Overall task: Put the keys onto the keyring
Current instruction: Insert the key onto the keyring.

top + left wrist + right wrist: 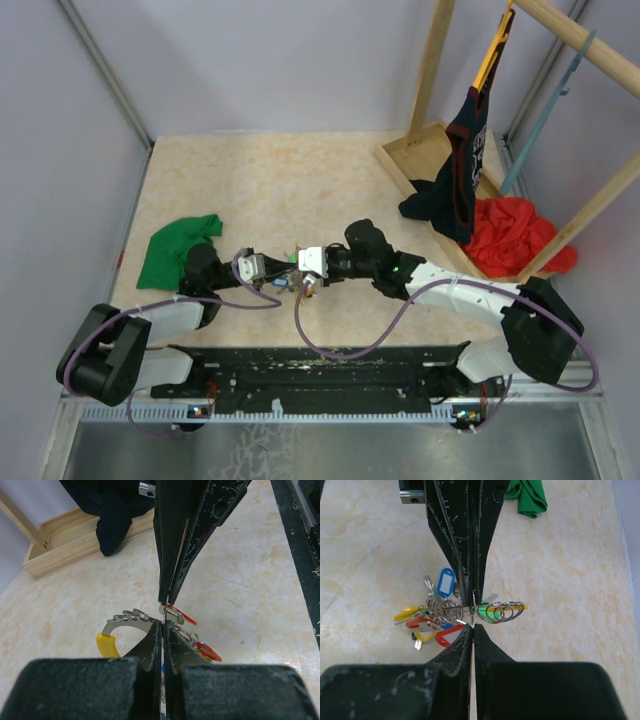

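The keyring (510,608) shows edge-on in the right wrist view, strung with small rings and lifted off the table. Its curved band also shows in the left wrist view (125,622). My left gripper (163,623) is shut on the keyring; it also shows in the top view (282,281) and the right wrist view (471,599). My right gripper (472,626) meets it tip to tip and is shut on a silver key with a red tag (179,615). It also shows in the top view (302,276). Other red-tagged keys (445,635) hang in the bunch with blue (446,582), yellow (405,614) and green (487,612) tags.
A green cloth (178,250) lies left of the left arm. A wooden rack base (420,150) stands at the back right, with a dark garment (455,190) hanging over it and a red cloth (510,235) beside it. Cables loop near the arms.
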